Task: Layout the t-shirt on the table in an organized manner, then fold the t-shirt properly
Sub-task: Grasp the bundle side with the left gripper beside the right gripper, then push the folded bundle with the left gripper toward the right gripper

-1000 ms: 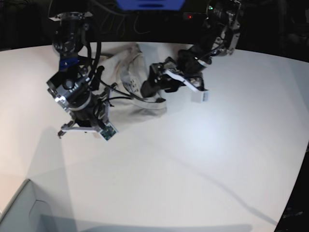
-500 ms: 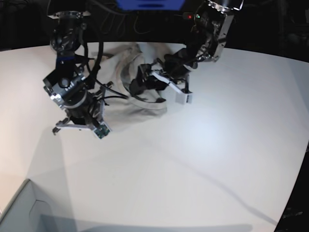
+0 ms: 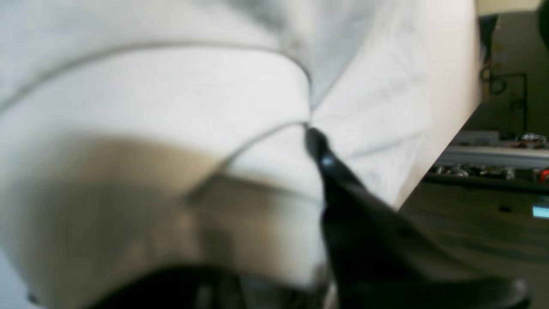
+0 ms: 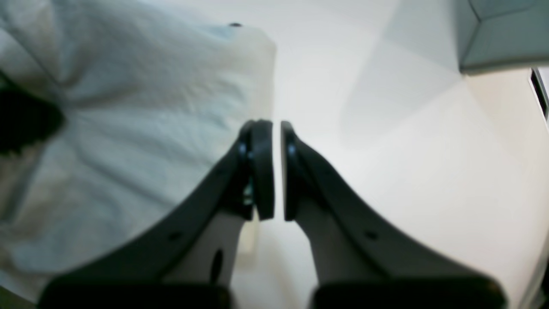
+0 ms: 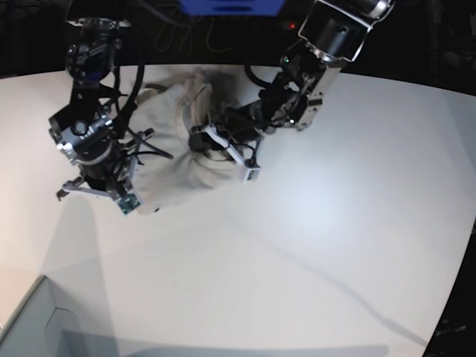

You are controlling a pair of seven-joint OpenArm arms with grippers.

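Left gripper (image 5: 199, 141) moved down, now pinching t-shirt (image 5: 175, 160); box (image 5: 30, 320) empty.

You are working in a robotics lab: a broad white bench (image 5: 312, 245) with a curved far edge stands against a dark background, cabled arms mounted at its back. Past the bench edge, your left wrist view shows a metal rail (image 3: 493, 156) and blurred equipment with small lights.

Brightly lit from above, with glare on the table (image 5: 312, 216) centre, long soft arm shadows toward its near edge, dark surroundings, bowed wide-angle edges, and heavy close-range blur across the t-shirt (image 3: 171, 107) in the left wrist view.
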